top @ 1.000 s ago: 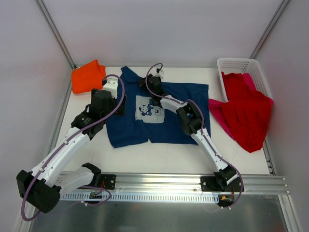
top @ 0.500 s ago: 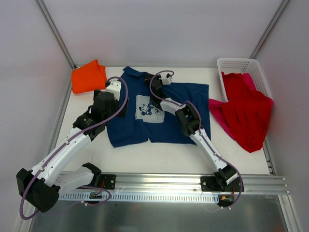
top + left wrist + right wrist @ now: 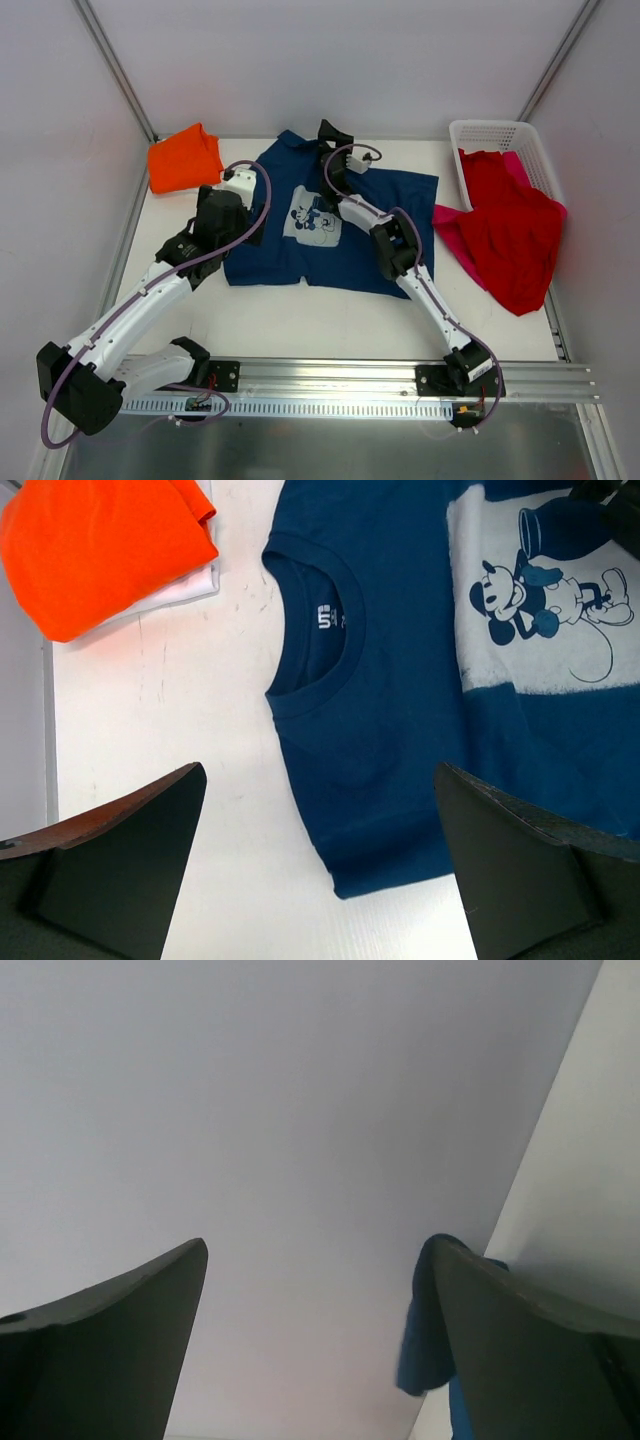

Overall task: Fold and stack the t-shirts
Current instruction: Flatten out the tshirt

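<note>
The navy blue t-shirt (image 3: 270,250) lies spread face up mid-table, its pale mouse print (image 3: 310,222) showing; its collar (image 3: 320,630) and print (image 3: 540,610) also fill the left wrist view. My left gripper (image 3: 240,215) hovers open above the shirt's left edge (image 3: 320,770), holding nothing. At the shirt's far edge my right gripper (image 3: 330,135) is open and faces the back wall (image 3: 318,1245). A bit of navy cloth (image 3: 420,1340) shows beside its right finger. An orange t-shirt (image 3: 183,160) lies folded at the back left (image 3: 100,550).
A white lattice basket (image 3: 485,130) stands at the back right. A red t-shirt (image 3: 515,235) spills out of it onto the table, with a pink one (image 3: 455,240) under it. Something white (image 3: 185,585) lies under the orange shirt. A metal rail (image 3: 330,380) runs along the near edge.
My right gripper carried the navy shirt's upper edge toward the back wall and then opened. The shirt shifted back with it. My left arm stayed almost still.
</note>
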